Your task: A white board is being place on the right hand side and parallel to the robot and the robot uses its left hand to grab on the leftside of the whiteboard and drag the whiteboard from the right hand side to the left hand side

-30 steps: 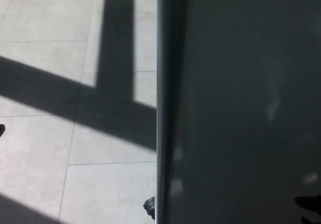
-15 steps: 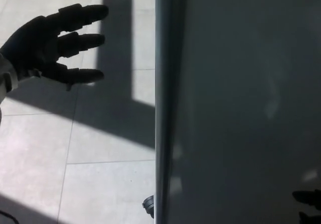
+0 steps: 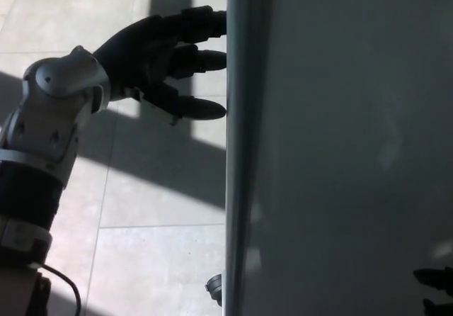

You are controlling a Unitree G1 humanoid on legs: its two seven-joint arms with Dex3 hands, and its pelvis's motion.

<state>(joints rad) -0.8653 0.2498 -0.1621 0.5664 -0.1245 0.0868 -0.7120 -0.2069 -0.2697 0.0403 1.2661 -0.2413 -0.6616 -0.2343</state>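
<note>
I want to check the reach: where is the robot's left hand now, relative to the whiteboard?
In the head view, the left hand is at upper left, fingers apart, their tips at the whiteboard's left edge.

whiteboard (image 3: 340, 146): smooth, glossy | left hand (image 3: 152, 54): matt black plastic | floor (image 3: 141, 259): matt tiles

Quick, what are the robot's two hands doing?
Left hand: open, fingers spread, tips at the whiteboard edge.
Right hand: not in view.
</note>
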